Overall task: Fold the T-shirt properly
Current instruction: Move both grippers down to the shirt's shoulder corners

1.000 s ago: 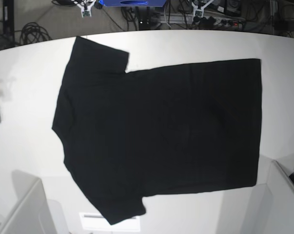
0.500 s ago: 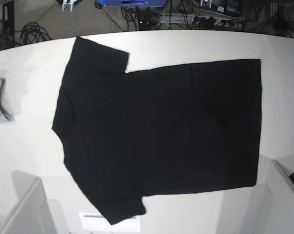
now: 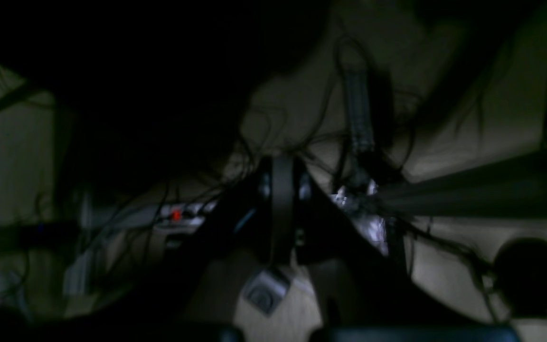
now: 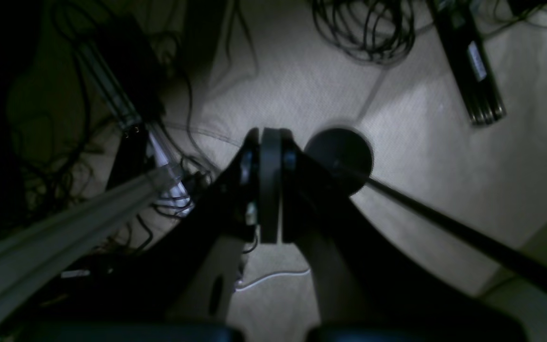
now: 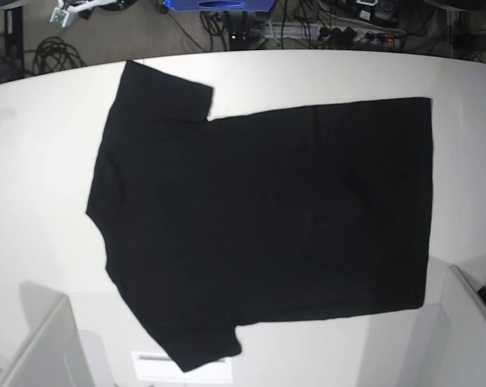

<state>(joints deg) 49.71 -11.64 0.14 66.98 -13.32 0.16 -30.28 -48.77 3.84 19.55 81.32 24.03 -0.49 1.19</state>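
Shirt-wise, we've got the black T-shirt (image 5: 267,222) spread flat across the white tabletop (image 5: 41,185) in the base view, collar end pointing to the view's left and hem running straight down the right side. One sleeve sticks out toward the far edge of the tabletop, the other toward the near edge, and the cloth looks pretty smooth from where we sit. The right gripper just shows in that view at the top-left edge. From the left wrist camera we see the left gripper (image 3: 280,190) with its jaws pressed together on nothing, hanging over a very dark floor full of cables (image 3: 302,142); honestly it's too dim to make out much else there. Same story on the other side: the right gripper (image 4: 268,161) has its jaws together and empty, over pale carpet (image 4: 420,166) with a coil of black cable (image 4: 363,28) and a round black stand base (image 4: 340,159) just beside it.
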